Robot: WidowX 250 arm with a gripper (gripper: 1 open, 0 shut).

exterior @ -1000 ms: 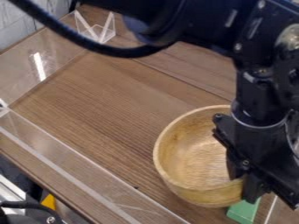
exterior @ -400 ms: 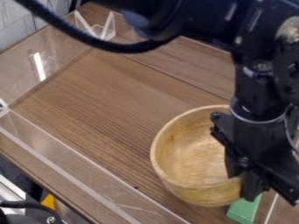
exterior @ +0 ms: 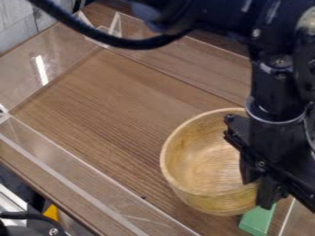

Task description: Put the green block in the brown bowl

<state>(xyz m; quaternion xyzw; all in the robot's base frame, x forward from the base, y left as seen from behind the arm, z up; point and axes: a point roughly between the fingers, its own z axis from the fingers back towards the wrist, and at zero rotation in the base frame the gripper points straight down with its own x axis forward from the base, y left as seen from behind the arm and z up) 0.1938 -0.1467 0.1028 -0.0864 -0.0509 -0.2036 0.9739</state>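
The brown bowl (exterior: pixel 174 159), round light wood with a thick rim, stands at the lower right of the wooden table. My black gripper (exterior: pixel 268 205) reaches down over the bowl's near right rim. Its jaws are shut on the bowl's rim, and the green block (exterior: pixel 255 223) lies on the table beyond. Only a small mint-green corner of the block shows, just outside the bowl near the frame's bottom edge. The gripper body hides the rest of the block and the right side of the bowl. The hollow of the bowl holds nothing that I can see.
A clear plastic wall (exterior: pixel 74 189) runs along the near and left sides of the wooden table (exterior: pixel 110 101). Black cables (exterior: pixel 87 32) arc across the top of the view. A clear stand (exterior: pixel 109 28) sits at the back.
The gripper and the bowl have crept up very slightly. The green block has stayed in place.
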